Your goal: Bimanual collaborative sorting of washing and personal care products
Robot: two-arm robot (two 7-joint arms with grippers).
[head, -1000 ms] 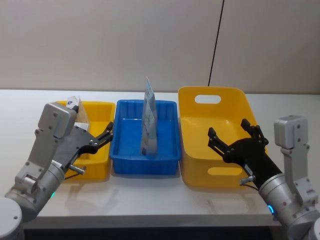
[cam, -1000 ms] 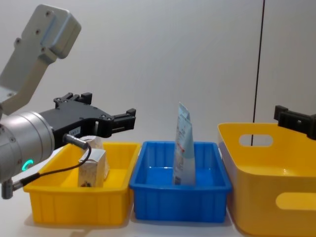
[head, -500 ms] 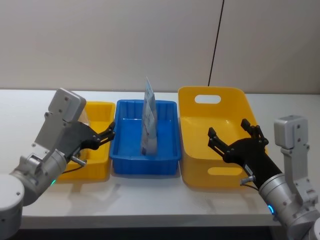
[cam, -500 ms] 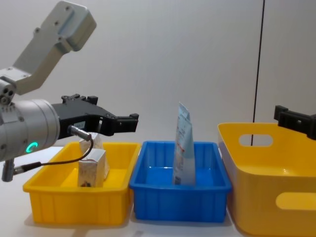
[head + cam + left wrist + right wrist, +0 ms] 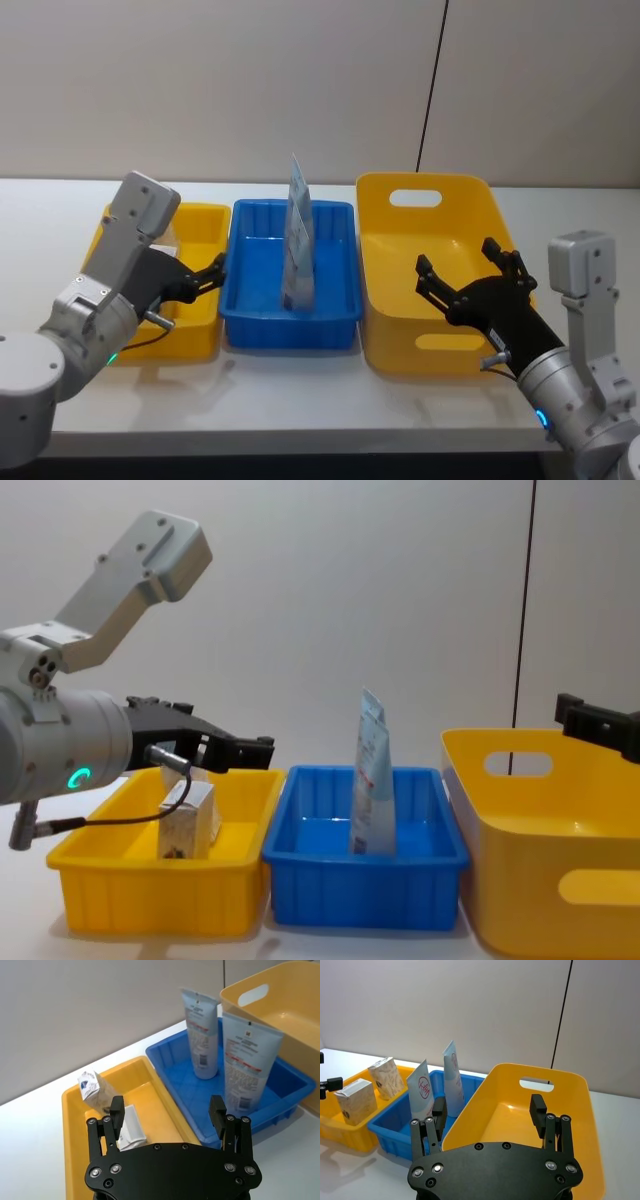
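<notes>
Over the blue-bin side of the small yellow bin [image 5: 203,213], the left gripper [image 5: 212,272] hangs with its jaws spread and nothing in them. Compared to a second ago it sits lower in the chest view, and the arm's grey housing has swung up and in. The right gripper [image 5: 457,258] hasn't budged, also spread wide and empty above the front of the large yellow bin [image 5: 450,188] at the bench's right end. In the head view the blue bin [image 5: 290,330] seems to hold one light-blue-and-white tube [image 5: 298,235]. The left wrist view shows a second tube [image 5: 202,1035] standing behind it, plus a small cream carton [image 5: 92,1089] and a second carton [image 5: 131,1131] in the small yellow bin.
</notes>
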